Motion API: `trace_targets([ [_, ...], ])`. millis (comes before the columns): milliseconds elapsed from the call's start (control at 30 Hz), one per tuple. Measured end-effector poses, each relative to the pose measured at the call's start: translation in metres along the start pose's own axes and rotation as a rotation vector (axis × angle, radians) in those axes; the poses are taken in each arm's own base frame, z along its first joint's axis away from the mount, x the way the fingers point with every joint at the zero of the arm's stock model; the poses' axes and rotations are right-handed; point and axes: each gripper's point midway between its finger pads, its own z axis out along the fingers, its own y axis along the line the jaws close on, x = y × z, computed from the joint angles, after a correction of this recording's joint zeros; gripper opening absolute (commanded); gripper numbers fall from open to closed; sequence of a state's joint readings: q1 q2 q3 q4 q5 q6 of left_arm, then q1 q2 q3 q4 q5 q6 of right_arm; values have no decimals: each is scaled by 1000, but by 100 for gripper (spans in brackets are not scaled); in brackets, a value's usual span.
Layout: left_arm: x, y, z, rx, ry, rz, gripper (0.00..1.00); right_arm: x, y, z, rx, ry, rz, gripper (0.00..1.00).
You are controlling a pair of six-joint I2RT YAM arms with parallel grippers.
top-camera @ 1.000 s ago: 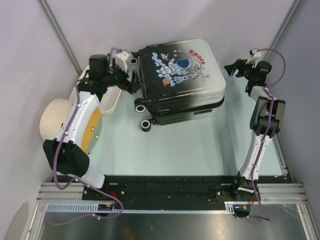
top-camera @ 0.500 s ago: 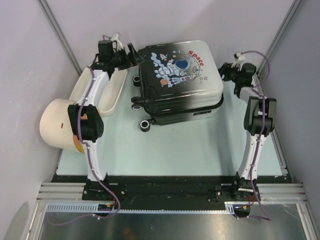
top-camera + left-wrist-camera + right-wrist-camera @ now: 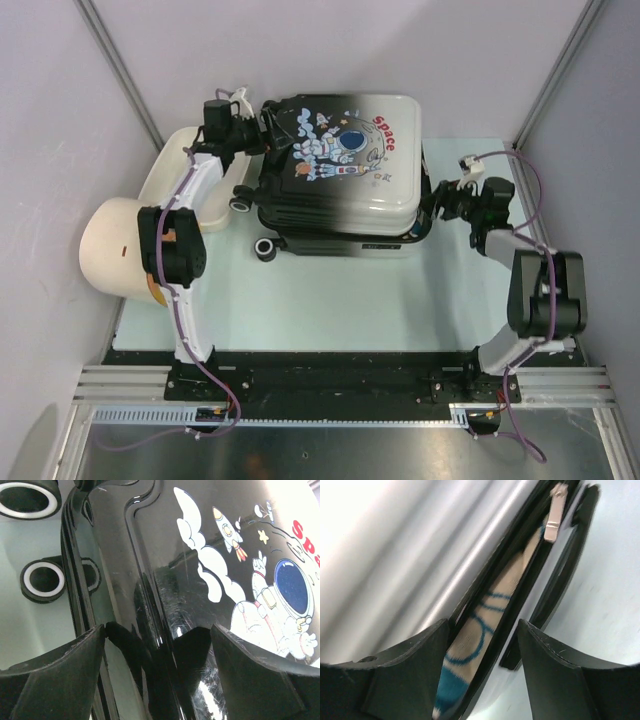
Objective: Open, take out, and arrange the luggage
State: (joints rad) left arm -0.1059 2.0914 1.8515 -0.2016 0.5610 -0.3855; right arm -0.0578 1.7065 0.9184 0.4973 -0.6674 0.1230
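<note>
White-to-black hard-shell astronaut-print suitcase [image 3: 340,170] shifted leftward since earlier frame, left gripper [image 3: 268,128] fingers apart astride its black corner, right gripper [image 3: 430,208] lowered, fingers apart astride its side.

One word can be read: "Space", in red, slightly curved letters, printed on the lid of the suitcase [image 3: 340,185]. It sits near the lid's far right corner, just beside the cartoon astronaut [image 3: 343,150]. In the left wrist view only its first letters, "SP", show at the right edge. Nothing readable shows in the right wrist view.
</note>
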Motion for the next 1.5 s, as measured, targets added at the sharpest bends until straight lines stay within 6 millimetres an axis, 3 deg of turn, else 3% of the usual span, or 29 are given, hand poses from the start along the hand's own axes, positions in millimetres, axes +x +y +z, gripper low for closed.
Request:
trace_targets([
  [233, 2, -16, 7, 45, -10, 145, 77, 35, 72, -78, -100, 142, -9, 73],
  [333, 3, -32, 14, 97, 2, 208, 76, 29, 94, -109, -170, 150, 16, 76],
  [367, 4, -37, 17, 115, 7, 227, 77, 22, 90, -121, -156, 131, 25, 77],
  [467, 9, -48, 26, 162, 20, 262, 76, 6, 52, -147, -23, 85, 65, 79],
  [600, 17, -69, 35, 203, 38, 321, 78, -3, 8, -153, 88, 74, 134, 72],
  [767, 30, -100, 40, 251, 76, 418, 91, 20, -28, -147, 150, 128, 177, 53],
  [933, 30, -123, 35, 299, 127, 422, 99, 38, -36, -145, 131, 185, 84, 42],
  [1100, -24, -120, -5, 276, 37, 403, 99, 39, -21, -132, 48, 219, -68, 40],
  [1167, -47, -101, -42, 213, -12, 364, 99, 38, -16, -127, 38, 226, -118, 40],
  [1267, -56, -68, -111, 82, -63, 297, 99, 38, -5, -115, 39, 229, -188, 40],
  [1300, -52, -60, -131, 43, -76, 277, 100, 37, -4, -112, 46, 224, -199, 40],
  [1367, -35, -61, -163, 2, -88, 246, 99, 40, 19, -93, -1, 218, -216, 41],
  [1500, 10, -77, -182, 26, -51, 181, 99, 52, 76, -60, -121, 195, -211, 43],
])
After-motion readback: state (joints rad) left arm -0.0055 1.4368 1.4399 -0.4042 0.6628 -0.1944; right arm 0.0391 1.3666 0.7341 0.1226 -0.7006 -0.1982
